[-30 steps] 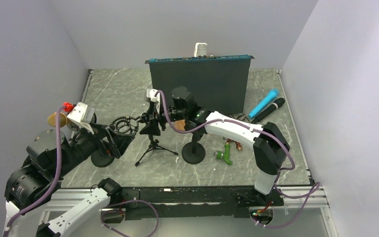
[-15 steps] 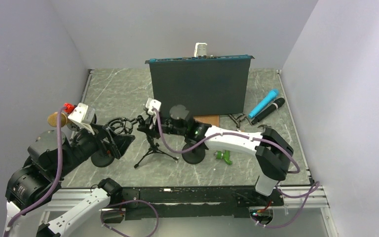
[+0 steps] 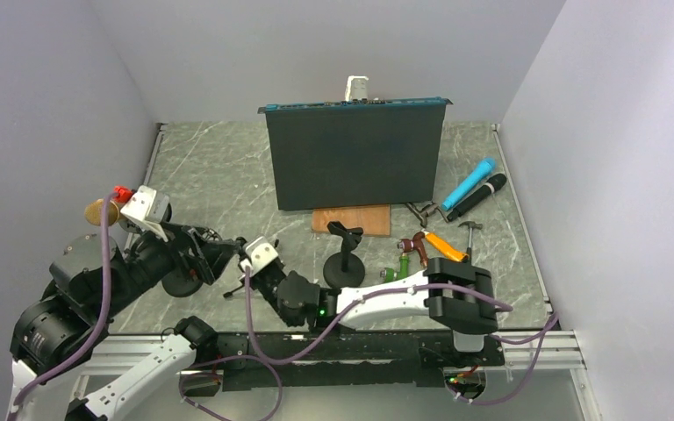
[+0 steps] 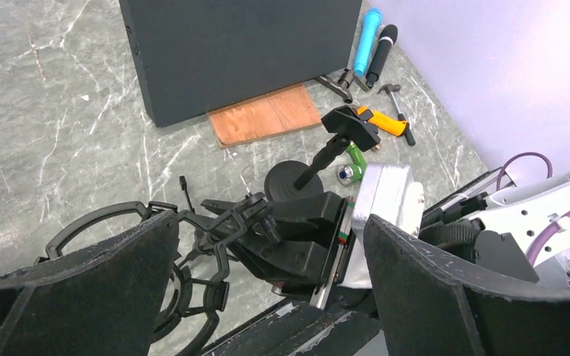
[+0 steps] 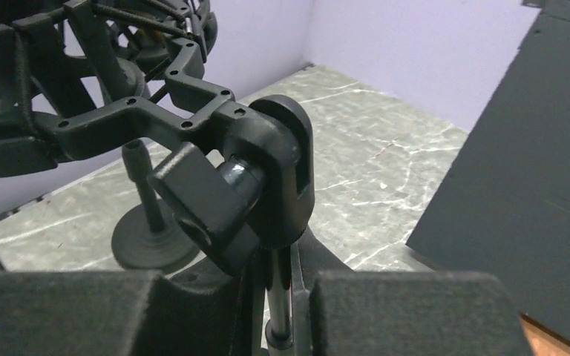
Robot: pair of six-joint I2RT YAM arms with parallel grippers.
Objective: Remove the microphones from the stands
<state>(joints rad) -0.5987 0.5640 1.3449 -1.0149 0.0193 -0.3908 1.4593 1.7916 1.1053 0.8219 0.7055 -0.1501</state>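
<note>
A black tripod stand carries a spider shock mount; I see no microphone in its rings. My right gripper is shut on the stand's thin metal pole just under the mount's swivel, and it sits low at the near left. My left gripper is open and empty, its pads wide apart on either side of the mount, in the top view right beside it. A blue microphone and a black microphone lie at the back right.
A second stand with a clip on a round base is at centre. Another round-base stand is under my left arm. A dark upright panel, wood board, orange-handled tool, green tool, hammer.
My right arm has turned about the tripod stand's pole; the stand and shock mount, already beside the left gripper, have shifted only a little. The left arm has barely moved.
</note>
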